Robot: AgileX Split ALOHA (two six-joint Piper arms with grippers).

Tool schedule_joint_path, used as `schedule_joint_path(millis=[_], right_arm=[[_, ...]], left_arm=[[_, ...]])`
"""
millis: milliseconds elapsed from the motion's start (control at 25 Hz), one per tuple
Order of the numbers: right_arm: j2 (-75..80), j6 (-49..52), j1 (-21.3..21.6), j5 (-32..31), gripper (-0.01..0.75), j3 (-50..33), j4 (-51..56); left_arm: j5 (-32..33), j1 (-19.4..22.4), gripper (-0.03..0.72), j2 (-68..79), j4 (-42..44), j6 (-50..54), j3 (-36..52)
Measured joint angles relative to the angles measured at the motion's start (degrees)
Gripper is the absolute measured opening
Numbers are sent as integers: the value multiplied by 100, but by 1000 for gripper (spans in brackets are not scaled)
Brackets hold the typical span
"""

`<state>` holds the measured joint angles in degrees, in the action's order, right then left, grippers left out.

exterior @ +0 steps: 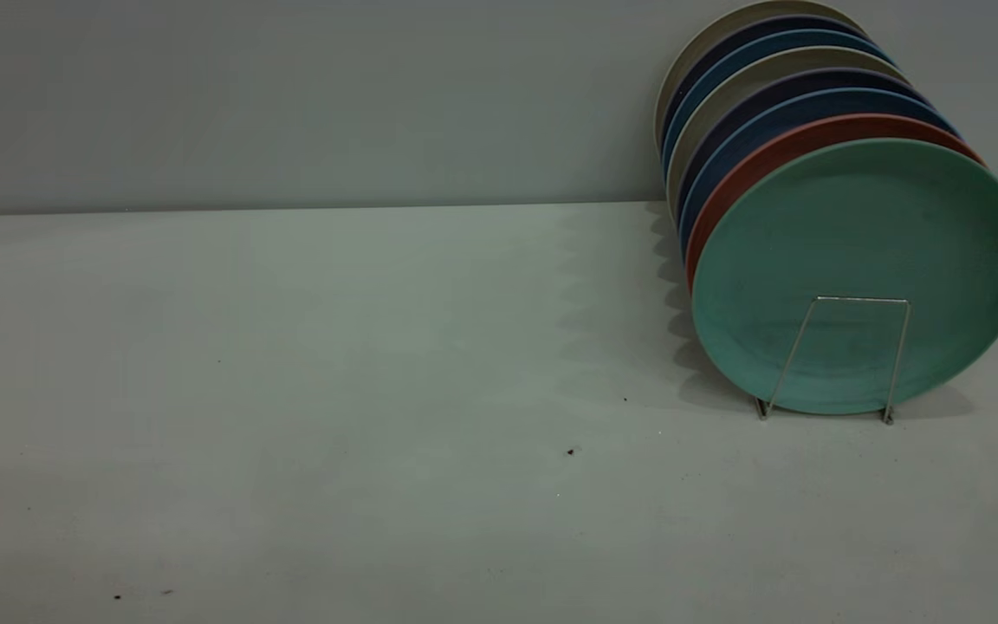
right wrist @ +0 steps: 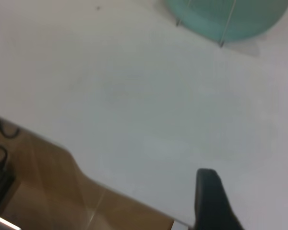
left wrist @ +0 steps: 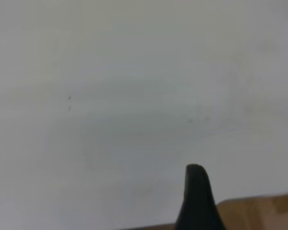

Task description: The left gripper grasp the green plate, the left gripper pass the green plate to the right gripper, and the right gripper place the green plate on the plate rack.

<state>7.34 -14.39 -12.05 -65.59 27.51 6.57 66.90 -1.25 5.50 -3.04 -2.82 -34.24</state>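
The green plate stands on edge as the front plate in the plate rack at the right of the table, leaning back on the salmon plate. Neither gripper shows in the exterior view. The right wrist view has the green plate's lower part and a rack wire far off. My right gripper hangs open over bare table near its edge, holding nothing. Only a black part of my left gripper shows, above bare table close to the edge, with no plate near it.
Behind the salmon plate stand several more plates, dark blue and grey-beige, filling the rack back to the wall. A brown surface with black cables lies beyond the table's edge. The white table stretches left of the rack.
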Motion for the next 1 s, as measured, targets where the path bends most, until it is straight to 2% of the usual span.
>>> schedule_joint_path(millis=[400, 1000], right_arm=[[-185, 123, 0, 4, 426, 0, -50], [-185, 375, -5, 25, 426, 0, -192]], left_arm=[[-157, 0, 549, 0, -20, -201, 613], [-191, 0, 549, 0, -57, -211, 633]])
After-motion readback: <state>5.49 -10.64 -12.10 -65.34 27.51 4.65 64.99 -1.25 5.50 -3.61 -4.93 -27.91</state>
